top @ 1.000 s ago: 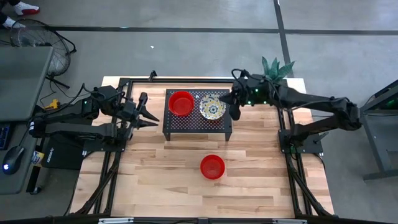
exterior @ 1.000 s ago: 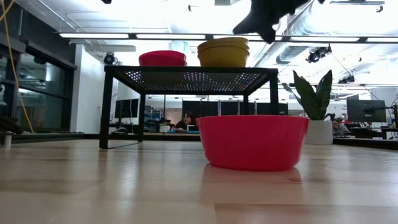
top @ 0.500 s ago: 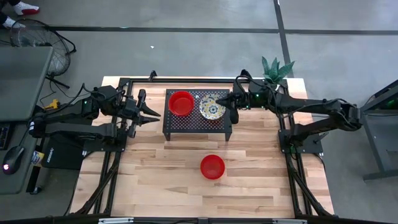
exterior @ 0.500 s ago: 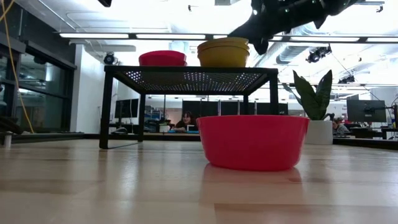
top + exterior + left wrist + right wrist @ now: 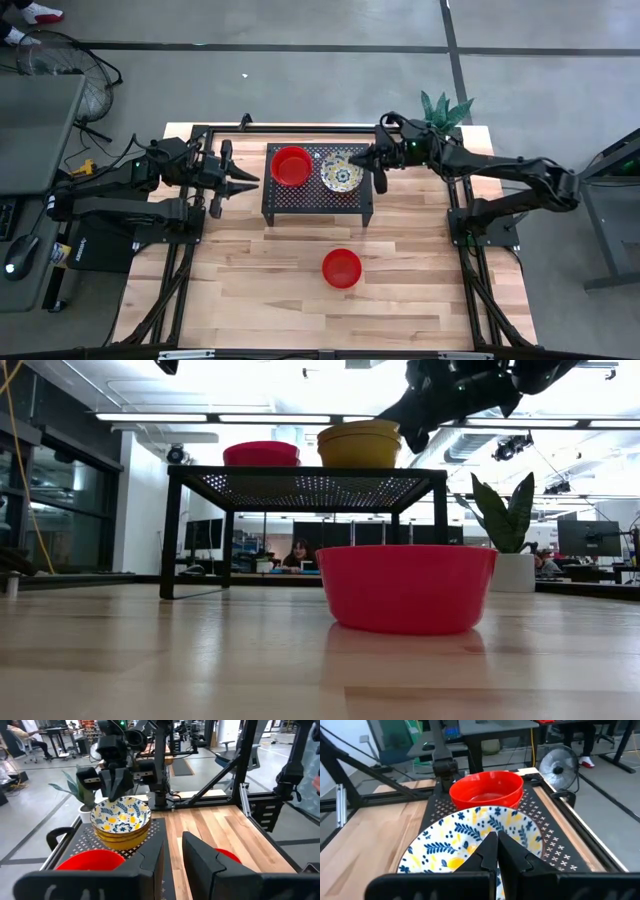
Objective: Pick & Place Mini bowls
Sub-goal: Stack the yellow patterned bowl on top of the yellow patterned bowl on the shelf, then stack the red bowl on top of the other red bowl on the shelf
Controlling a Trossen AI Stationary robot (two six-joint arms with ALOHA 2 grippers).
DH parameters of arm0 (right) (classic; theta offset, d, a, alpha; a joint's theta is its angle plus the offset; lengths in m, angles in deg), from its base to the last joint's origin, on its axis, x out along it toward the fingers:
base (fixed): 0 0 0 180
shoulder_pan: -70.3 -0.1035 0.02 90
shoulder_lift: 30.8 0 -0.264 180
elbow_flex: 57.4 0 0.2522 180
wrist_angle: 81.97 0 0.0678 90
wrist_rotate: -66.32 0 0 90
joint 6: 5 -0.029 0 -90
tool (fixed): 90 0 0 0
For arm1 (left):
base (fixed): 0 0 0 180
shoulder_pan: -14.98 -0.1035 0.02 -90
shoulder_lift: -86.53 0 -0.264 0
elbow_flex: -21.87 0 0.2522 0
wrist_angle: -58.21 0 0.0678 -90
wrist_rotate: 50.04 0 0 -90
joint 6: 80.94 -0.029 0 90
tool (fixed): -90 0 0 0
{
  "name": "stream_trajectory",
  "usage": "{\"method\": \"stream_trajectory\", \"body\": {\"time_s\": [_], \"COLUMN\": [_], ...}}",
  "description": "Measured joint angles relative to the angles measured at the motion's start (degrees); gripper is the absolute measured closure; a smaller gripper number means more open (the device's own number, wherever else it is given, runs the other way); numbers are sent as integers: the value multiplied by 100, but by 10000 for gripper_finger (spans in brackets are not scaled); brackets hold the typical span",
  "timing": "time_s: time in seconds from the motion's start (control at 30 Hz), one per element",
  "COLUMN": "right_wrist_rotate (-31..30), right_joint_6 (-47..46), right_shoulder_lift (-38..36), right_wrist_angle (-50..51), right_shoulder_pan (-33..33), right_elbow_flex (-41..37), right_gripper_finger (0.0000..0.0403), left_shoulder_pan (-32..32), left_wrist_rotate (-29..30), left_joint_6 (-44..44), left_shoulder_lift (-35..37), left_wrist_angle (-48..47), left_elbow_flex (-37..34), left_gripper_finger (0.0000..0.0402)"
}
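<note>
Wood desk [image 5: 260, 290]: nearest me one red bowl [image 5: 342, 268] sits alone out front, then the black mesh rack [image 5: 314, 198] carrying a red bowl stack [image 5: 291, 165] and the patterned bowl stack [image 5: 341, 172]. My right gripper [image 5: 492, 851] hangs at the patterned stack's rim with its jaws pinched together on nothing; left gripper [image 5: 240, 183] waits beside the rack, jaws slightly apart. Risk as I see it: closed jaws could shove the stack sideways into the red bowls or off the rack.

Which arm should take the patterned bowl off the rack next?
Right. The right gripper hangs at the rim of the patterned bowl, fingers together. The left gripper waits beside the black rack, nearer the red bowl.
</note>
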Motion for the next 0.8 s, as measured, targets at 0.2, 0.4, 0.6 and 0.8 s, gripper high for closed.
{"method": "stream_trajectory", "body": {"time_s": [0.2, 0.4, 0.6, 0.8], "right_wrist_rotate": [143, 147, 362, 524], "right_joint_6": [44, 94, -150, -162], "right_shoulder_lift": [220, 241, 241, 239], "right_wrist_angle": [4, -110, -395, -391], "right_shoulder_pan": [27, 182, 310, 32], "right_elbow_flex": [0, 0, 115, 293], "right_gripper_finger": [402, 403, 403, 403], "left_shoulder_pan": [1, 1, -1, -1], "left_wrist_rotate": [162, 187, 199, 331], "left_joint_6": [7, 135, 220, 266], "left_shoulder_lift": [0, 0, 0, 0], "left_wrist_angle": [-2, -2, -2, -2], "left_elbow_flex": [0, 0, 0, 0], "left_gripper_finger": [337, 337, 337, 337]}}
